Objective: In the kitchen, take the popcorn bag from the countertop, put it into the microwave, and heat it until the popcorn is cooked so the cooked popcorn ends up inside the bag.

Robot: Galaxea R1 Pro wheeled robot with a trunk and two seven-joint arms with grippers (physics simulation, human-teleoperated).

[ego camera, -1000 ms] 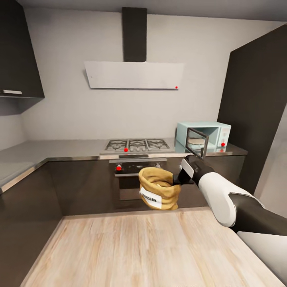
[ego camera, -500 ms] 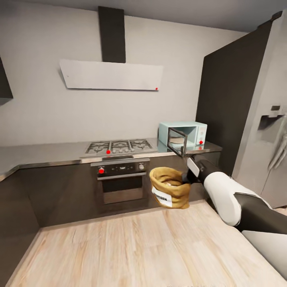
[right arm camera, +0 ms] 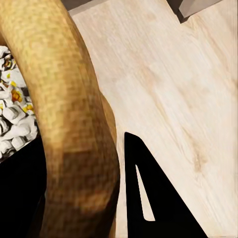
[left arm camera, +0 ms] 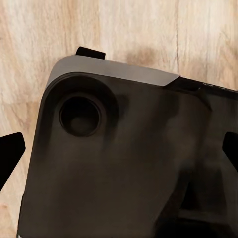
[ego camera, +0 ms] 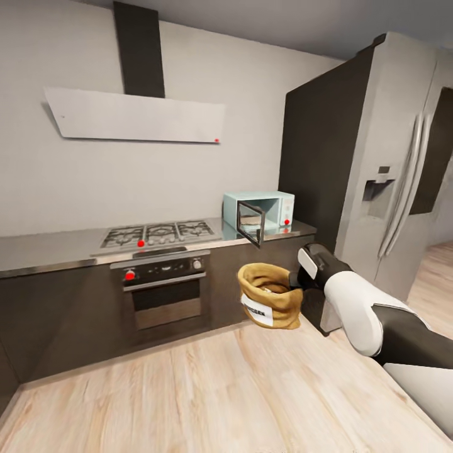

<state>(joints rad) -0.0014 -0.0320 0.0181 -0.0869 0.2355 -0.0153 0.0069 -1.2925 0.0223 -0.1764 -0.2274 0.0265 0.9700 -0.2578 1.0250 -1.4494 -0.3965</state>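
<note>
The golden-tan popcorn bag (ego camera: 269,303) hangs in the air above the wood floor, in front of the dark cabinets. My right gripper (ego camera: 294,281) is shut on its rolled rim (right arm camera: 74,124), with one dark finger (right arm camera: 148,198) outside the cloth. White and yellow pieces (right arm camera: 12,111) show inside the bag. The mint-blue microwave (ego camera: 272,211) stands on the grey countertop (ego camera: 44,248) with its dark door (ego camera: 250,223) swung open. My left gripper (left arm camera: 119,153) is open over my own dark base, its fingertips (left arm camera: 10,156) far apart.
A gas hob (ego camera: 157,234) and a built-in oven (ego camera: 165,292) sit left of the microwave, under a white hood (ego camera: 135,116). A tall dark cabinet (ego camera: 314,157) and a steel fridge (ego camera: 402,189) stand to the right. Light wood floor (ego camera: 207,390) lies ahead.
The camera has turned right, so the whole kitchen has slid left and the fridge has come into view. The bag stays held in my right gripper.
</note>
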